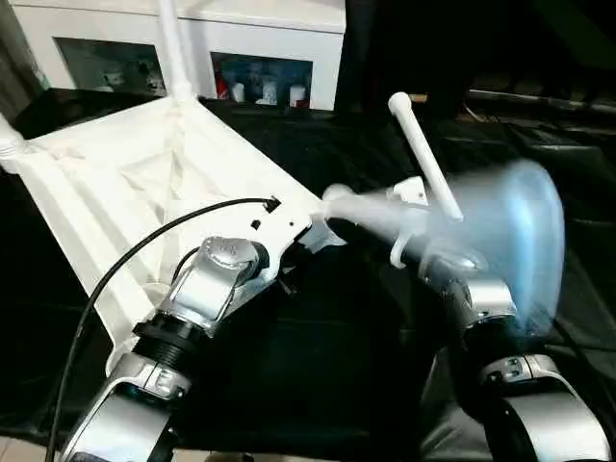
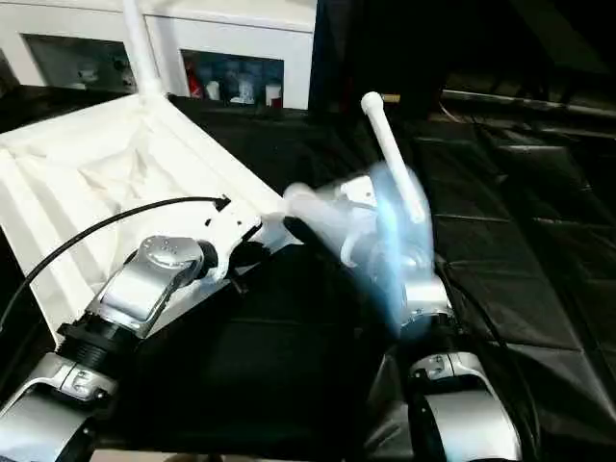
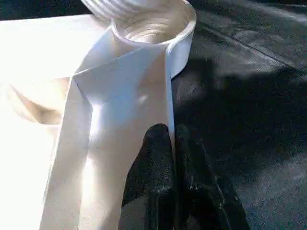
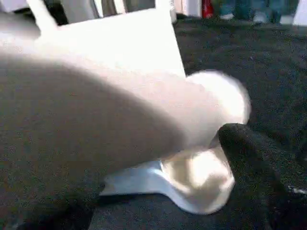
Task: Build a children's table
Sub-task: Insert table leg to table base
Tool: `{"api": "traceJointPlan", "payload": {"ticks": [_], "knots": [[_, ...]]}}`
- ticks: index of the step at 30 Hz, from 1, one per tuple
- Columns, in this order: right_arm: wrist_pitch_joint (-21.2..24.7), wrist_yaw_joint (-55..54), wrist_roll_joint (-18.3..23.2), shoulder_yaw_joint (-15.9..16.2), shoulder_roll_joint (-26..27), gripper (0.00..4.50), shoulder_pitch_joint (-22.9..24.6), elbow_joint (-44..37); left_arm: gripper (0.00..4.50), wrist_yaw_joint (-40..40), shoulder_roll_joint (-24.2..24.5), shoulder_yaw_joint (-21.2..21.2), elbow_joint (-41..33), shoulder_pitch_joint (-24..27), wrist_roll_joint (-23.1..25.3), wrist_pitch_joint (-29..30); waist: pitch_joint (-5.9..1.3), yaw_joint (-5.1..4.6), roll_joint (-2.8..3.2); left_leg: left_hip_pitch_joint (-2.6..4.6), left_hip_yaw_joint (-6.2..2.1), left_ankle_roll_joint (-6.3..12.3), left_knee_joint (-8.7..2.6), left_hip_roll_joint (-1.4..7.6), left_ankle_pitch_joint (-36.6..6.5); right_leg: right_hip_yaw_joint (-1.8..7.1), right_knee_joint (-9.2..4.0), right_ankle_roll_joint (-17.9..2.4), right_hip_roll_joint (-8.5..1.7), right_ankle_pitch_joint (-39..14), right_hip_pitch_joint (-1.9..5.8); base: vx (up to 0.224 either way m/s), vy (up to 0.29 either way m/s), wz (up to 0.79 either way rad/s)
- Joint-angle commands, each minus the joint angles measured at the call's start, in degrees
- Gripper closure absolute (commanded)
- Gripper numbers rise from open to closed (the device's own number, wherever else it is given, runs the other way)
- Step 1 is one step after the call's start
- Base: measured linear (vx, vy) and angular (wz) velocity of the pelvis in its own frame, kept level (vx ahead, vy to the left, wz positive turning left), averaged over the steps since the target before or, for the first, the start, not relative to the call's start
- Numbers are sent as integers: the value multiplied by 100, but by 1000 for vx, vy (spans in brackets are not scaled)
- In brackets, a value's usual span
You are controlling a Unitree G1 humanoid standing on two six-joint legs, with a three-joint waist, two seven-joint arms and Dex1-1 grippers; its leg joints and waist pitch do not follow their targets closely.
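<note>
The white table top (image 1: 125, 183) lies underside up on black cloth, with one leg (image 1: 173, 48) standing in its far corner and another at the left edge (image 1: 8, 140). My left gripper (image 3: 168, 153) is shut on the top's thin rim wall, just short of the round near-corner socket (image 3: 153, 24). My right gripper (image 1: 423, 241) is shut on a loose white table leg (image 4: 120, 110), whose rounded end sits right above that socket (image 4: 196, 187). A black finger (image 4: 259, 153) presses against the leg. A slim white leg shaft (image 1: 423, 154) slants up and back from the right gripper.
A white cabinet with glass doors (image 1: 269, 58) stands behind the table top. Black cloth (image 1: 337, 366) covers the work surface to the front and right. A black cable (image 1: 144, 250) arcs over my left forearm across the table top.
</note>
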Motion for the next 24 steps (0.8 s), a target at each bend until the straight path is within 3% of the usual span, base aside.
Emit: {"api": "traceJointPlan", "payload": {"ticks": [1, 4, 9, 15, 16, 20, 24], "knots": [[144, -3, 54, -33, 4, 64, 99, -242, 450, -94, -18, -70, -173, 39, -44, -165, -366, 35, 44, 164, -184, 392, -373, 442, -567, 304, -334, -1616, -578, 42, 313, 0, 0, 0], [161, -9, 44, -18, 12, 64, 116, -271, 450, -130, -14, -79, -178, 34, -46, -183, -391, 66, 50, 169, -179, 341, -357, 432, -419, 306, -296, -1606, -575, 295, 318, 0, 0, 0], [225, 24, 55, 8, -11, 64, 220, -412, 450, -180, 44, -120, -230, 76, -66, -190, -410, 100, 41, 160, -176, 455, -329, 418, -176, 300, -246, -1633, -571, 700, 335, 0, 0, 0], [428, -410, -133, 0, -35, 64, 320, -360, 450, -185, 62, -116, -263, 122, -29, -87, -404, 123, 44, 169, -183, 391, -336, 425, -261, 296, -263, -1604, -572, 479, 335, 0, 0, 0], [424, -680, -241, -34, -43, 64, 288, -206, 450, -187, 78, -133, -280, 140, -22, -66, -406, 123, 74, 178, -182, 323, -336, 422, -264, 296, -263, -1600, -571, 426, 324, 0, 0, 0], [341, -1333, -371, -246, -99, 64, 162, 194, 450, -201, 102, -174, -304, 183, -8, -79, -410, 120, 60, 175, -170, 216, -332, 402, -296, 303, -266, -1598, -563, 429, 331, 0, 0, 0], [415, -1531, -224, -497, -180, 64, 37, 219, 450, -182, 118, -192, -274, 185, 19, -88, -420, 117, 67, 164, -173, 270, -318, 387, -231, 295, -240, -1577, -545, 652, 354, 0, 0, 0]]}}
